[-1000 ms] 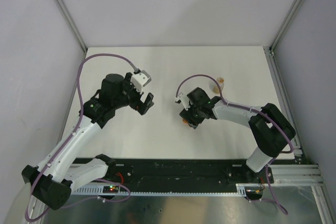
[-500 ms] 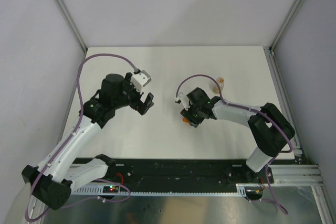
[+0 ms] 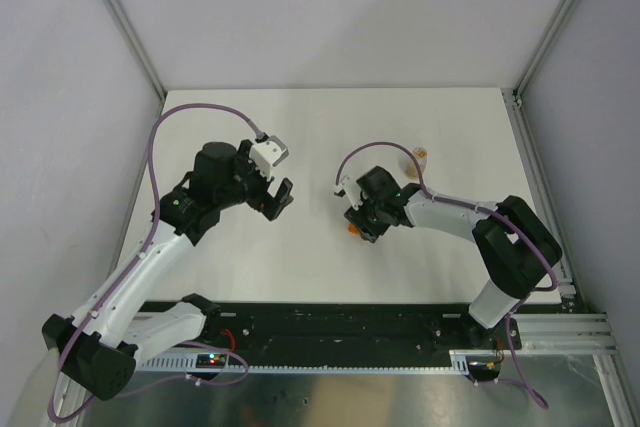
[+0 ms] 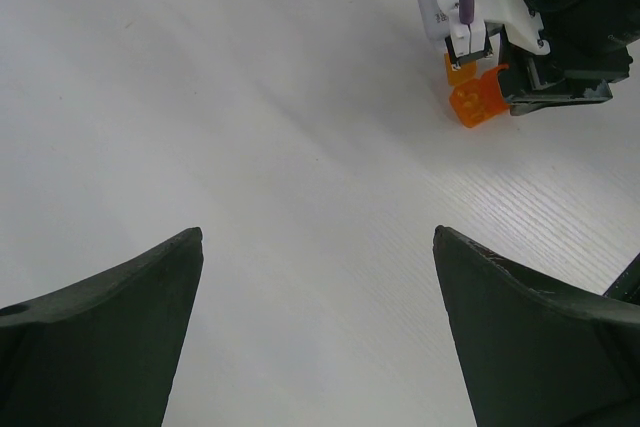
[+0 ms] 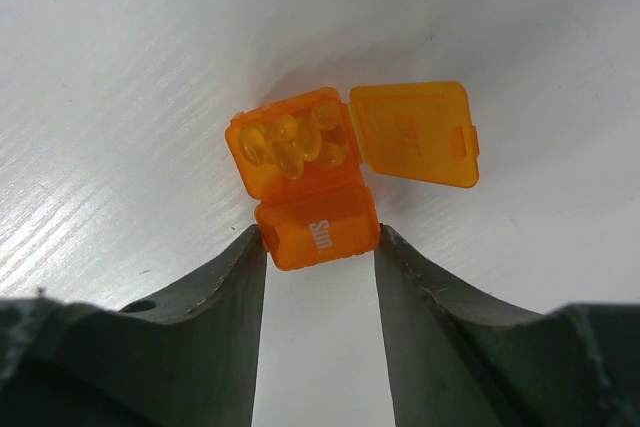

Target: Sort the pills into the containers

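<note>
The orange two-cell box (image 5: 312, 187) sits on the white table. Its near cell, marked "Sun", is closed. Its far cell is open, with several tan-orange pills (image 5: 290, 142) inside and its lid (image 5: 415, 134) flipped out to the right. My right gripper (image 5: 318, 237) is shut on the closed cell, with a fingertip touching each side. In the top view the right gripper (image 3: 360, 223) is at mid-table with the box (image 3: 352, 229) at its tip. My left gripper (image 3: 277, 197) is open and empty, well to the left. The box also shows far off in the left wrist view (image 4: 476, 102).
A small clear vial with a tan cap (image 3: 419, 157) lies behind the right arm. The right arm's purple cable (image 3: 352, 157) loops above its wrist. Metal frame rails (image 3: 536, 167) border the table on the right.
</note>
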